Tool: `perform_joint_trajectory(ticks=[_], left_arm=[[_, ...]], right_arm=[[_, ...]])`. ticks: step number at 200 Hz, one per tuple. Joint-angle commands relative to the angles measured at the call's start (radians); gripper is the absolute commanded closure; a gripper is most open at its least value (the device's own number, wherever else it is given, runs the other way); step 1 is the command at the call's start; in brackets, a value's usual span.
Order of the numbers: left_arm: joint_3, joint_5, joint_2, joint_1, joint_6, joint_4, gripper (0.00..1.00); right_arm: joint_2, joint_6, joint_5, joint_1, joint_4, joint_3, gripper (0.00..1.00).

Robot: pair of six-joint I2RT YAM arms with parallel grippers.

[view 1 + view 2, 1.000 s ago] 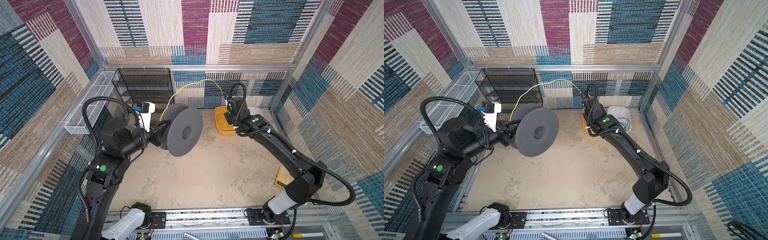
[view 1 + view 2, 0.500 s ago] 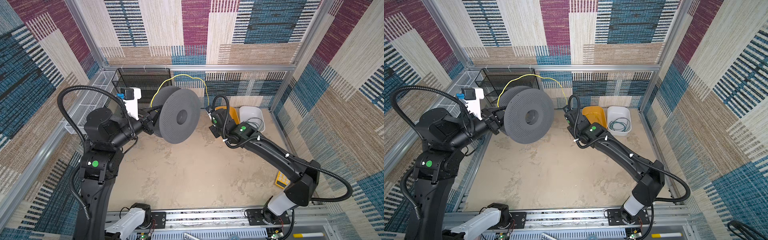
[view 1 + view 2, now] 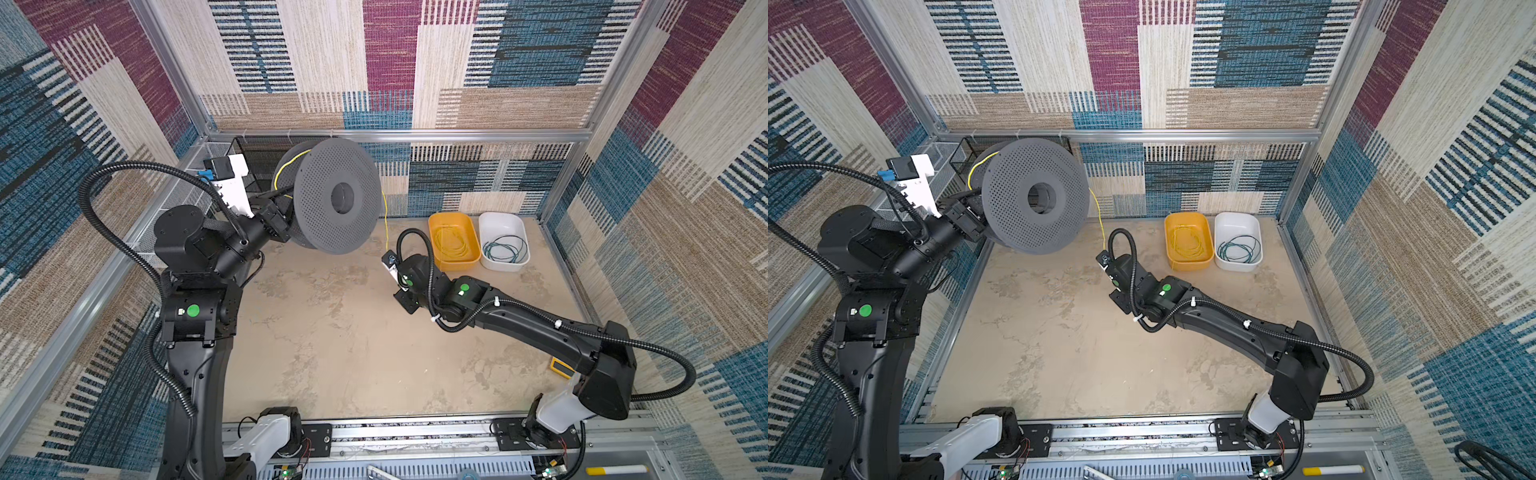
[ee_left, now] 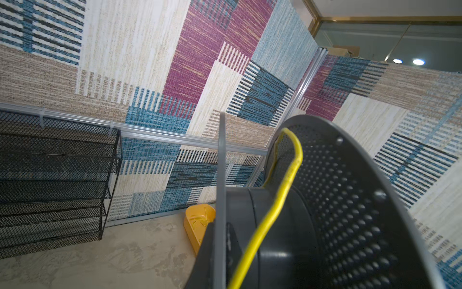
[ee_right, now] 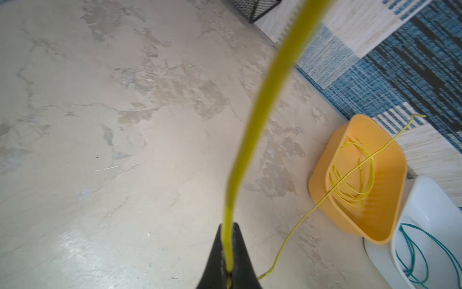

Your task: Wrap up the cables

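A grey perforated spool (image 3: 316,178) (image 3: 1017,216) hangs high at the back left. My left gripper (image 3: 282,208) (image 4: 221,230) is shut on the rim of its near flange. The yellow cable (image 3: 385,224) (image 4: 287,180) lies over the spool's core and drops straight down to my right gripper (image 3: 395,270) (image 5: 228,250), which is shut on it low over the floor. A free tail (image 5: 312,210) passes over the loose yellow loops in the yellow bin (image 3: 457,266) (image 5: 320,185). The teal cable (image 3: 490,249) (image 5: 412,250) lies coiled in the white bin (image 3: 503,266).
A black mesh rack (image 3: 257,153) (image 4: 55,175) stands at the back left, behind the spool. A white wire basket (image 3: 183,195) hangs on the left wall. A small yellow object (image 3: 559,368) lies by the right wall. Patterned walls close in three sides.
The left arm has lifted the spool up and back. The right gripper has come off the yellow bin, leftwards and down, with the yellow cable still in it, and both bins now show.
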State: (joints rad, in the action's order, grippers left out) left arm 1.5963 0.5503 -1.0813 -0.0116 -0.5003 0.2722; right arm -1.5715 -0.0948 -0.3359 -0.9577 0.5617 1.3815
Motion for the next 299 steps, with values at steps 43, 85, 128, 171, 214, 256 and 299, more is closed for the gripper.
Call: perform_joint_trajectory(ticks=[43,85,128,171,214,256,299], left_arm=[[-0.059,-0.218,-0.038,-0.013,-0.077,-0.147,1.00],[-0.127,-0.335,-0.055,-0.013,-0.076,-0.162,1.00],[-0.184,-0.416,-0.065,-0.013,-0.072,-0.195,1.00],[-0.243,-0.469,-0.087,-0.013,-0.063,-0.217,1.00],[-0.298,-0.499,-0.107,-0.009,-0.057,-0.215,1.00],[-0.333,-0.532,-0.127,0.003,-0.029,-0.185,1.00],[-0.370,-0.581,-0.152,0.048,0.039,-0.158,1.00]], right_arm=[[-0.009,0.023,0.102,-0.136,-0.113,-0.041,1.00],[0.000,0.019,0.163,-0.192,-0.147,-0.049,1.00],[0.059,0.012,0.166,-0.215,-0.223,-0.119,1.00],[0.150,-0.003,0.212,-0.216,-0.284,-0.200,1.00],[0.203,-0.045,0.199,-0.240,-0.302,-0.235,1.00],[0.254,-0.078,0.149,-0.250,-0.294,-0.235,1.00],[0.265,-0.137,0.027,-0.251,-0.267,-0.209,1.00]])
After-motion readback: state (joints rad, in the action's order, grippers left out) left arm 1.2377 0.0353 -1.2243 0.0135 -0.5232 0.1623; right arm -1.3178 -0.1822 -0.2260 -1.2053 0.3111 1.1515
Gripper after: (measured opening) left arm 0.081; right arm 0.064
